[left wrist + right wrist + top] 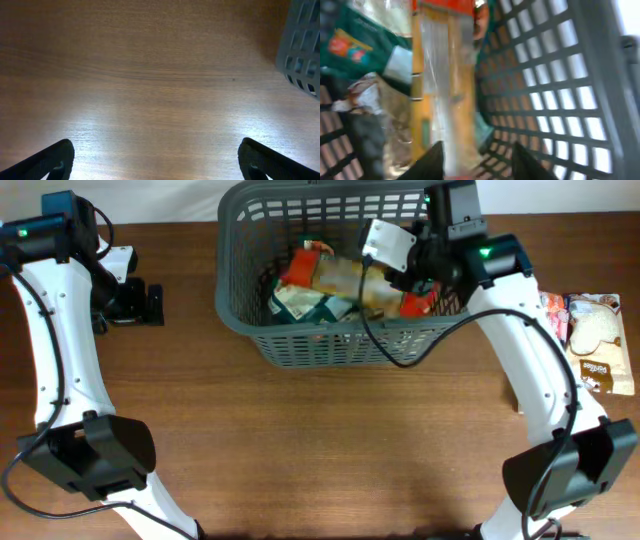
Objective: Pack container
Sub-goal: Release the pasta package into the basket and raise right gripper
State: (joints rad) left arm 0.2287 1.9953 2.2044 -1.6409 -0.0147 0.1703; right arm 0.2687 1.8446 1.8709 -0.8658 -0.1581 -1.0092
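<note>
The step in hand looks like depositing a snack in the container (pixel 330 348), a dark grey slotted basket. The right tool (pixel 477 147) is down inside it, close to the lattice wall on its right side. Its two fingers stand partly apart, narrower than a full spread, and a long clear-and-orange packet (pixel 442 90) runs straight ahead of the tool and back into the gap between them. The view is blurred, so I cannot tell whether the fingers are pinching the packet or have let it go. Ahead and to the left of the tool lies a green packet (pixel 355 45), with more crumpled wrappers below it. The basket already holds several snacks.

The left tool (pixel 156 145) hangs over the bare wooden worktop (pixel 300 450), fingers spread wide with nothing between them. A corner of the container sits ahead and to its right.

Two more snack packets (pixel 595 340), one white and brown and one pink, lie on the worktop outside the basket, well behind the right tool and on the right arm's outer side.

In my judgement, packing is well along but not finished. The next move calls for the right tool to let go, if it has not, rise clear of the rim without snagging the lattice, then swing out to those remaining packets.
</note>
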